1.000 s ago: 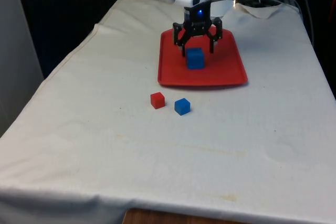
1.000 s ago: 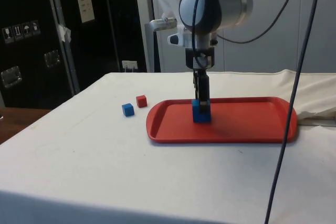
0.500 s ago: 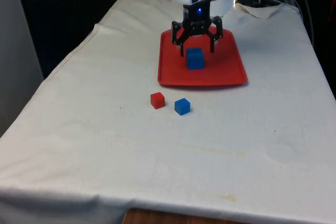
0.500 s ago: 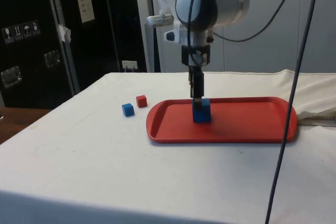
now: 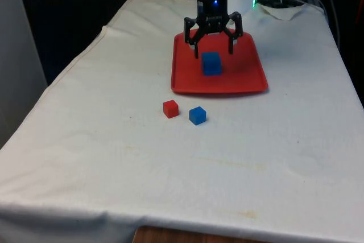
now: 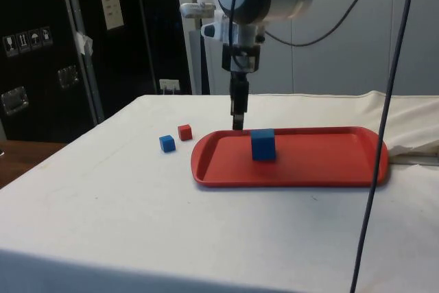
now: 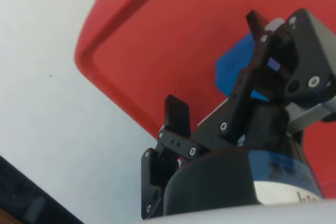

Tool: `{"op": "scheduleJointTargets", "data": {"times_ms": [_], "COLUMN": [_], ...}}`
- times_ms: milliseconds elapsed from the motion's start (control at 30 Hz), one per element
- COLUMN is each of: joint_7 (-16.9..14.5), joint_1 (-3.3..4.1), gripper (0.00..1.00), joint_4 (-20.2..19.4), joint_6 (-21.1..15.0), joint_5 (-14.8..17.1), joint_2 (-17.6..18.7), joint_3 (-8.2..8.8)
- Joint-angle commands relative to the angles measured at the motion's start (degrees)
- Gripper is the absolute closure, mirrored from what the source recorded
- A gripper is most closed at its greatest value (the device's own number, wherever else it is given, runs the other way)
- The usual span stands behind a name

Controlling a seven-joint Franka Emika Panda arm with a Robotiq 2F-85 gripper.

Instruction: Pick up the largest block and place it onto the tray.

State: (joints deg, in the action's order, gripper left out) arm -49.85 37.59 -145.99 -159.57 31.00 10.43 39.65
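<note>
The large blue block [image 5: 211, 63] sits on the red tray [image 5: 250, 81]; the gripper [image 5: 214, 45], fingers apart, hangs above, so only retreat seems left.

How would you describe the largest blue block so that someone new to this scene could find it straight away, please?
Start at the flat red plastic tray at the far end of the white-clothed table. The large blue cube stands alone on it. The small red cube and small blue cube are smaller and sit on the cloth off the tray.
</note>
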Motion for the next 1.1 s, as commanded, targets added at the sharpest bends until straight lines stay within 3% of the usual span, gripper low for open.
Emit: {"op": "scheduleJointTargets", "data": {"times_ms": [0,267,800,833,1067], "joint_7": [0.4,0.5,0.3,0.6,0.3], "joint_1": [0.06,-0.34,-2.29,-2.12,-3.44], "gripper": [0.00,0.00,0.00,0.00,0.00], "joint_4": [0.2,3.0,9.6,9.5,12.4], "joint_6": [0.3,1.4,4.8,4.6,6.4], "joint_5": [-0.3,0.1,1.3,0.8,2.1], "joint_2": [0.1,0.1,1.4,1.5,2.6], "joint_3": [0.17,0.00,-0.17,0.00,-0.06]}}
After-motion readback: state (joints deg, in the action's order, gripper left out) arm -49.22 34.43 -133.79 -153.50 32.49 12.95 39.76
